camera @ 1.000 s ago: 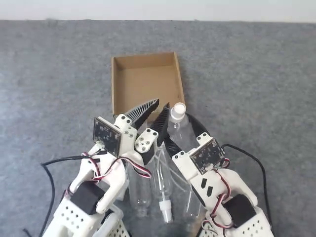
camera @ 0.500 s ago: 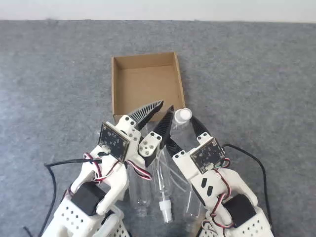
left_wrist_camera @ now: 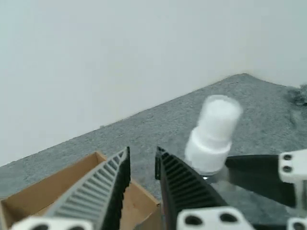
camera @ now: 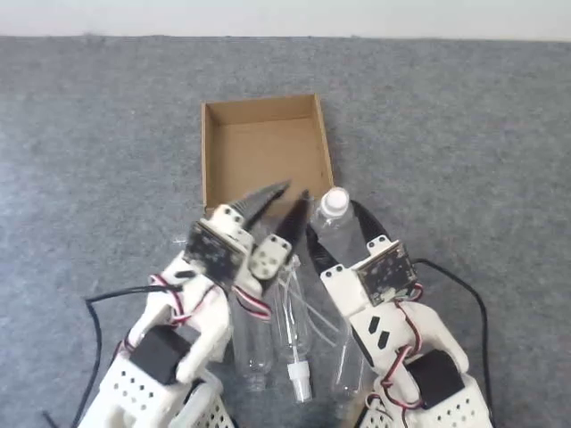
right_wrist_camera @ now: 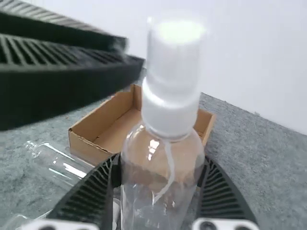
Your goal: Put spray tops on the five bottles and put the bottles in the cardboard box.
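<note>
Cardboard box (camera: 207,160) empty, none of five packed. Left gripper (camera: 290,194), fingers slightly parted, holds nothing. Loose bottles (camera: 254,343), perhaps four, lie between the arms. Right gripper (camera: 337,230) clamps one capped bottle (camera: 335,205) upright just beside the box.

One cardboard box (camera: 259,147), one capped bottle (camera: 333,214), four lying bottles (camera: 254,352) (partly hidden).

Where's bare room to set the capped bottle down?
Free: the cardboard box floor, and grey carpet left and right of the box. Crowded: the near side of the box, where loose bottles and a spray top lie between the arms.
</note>
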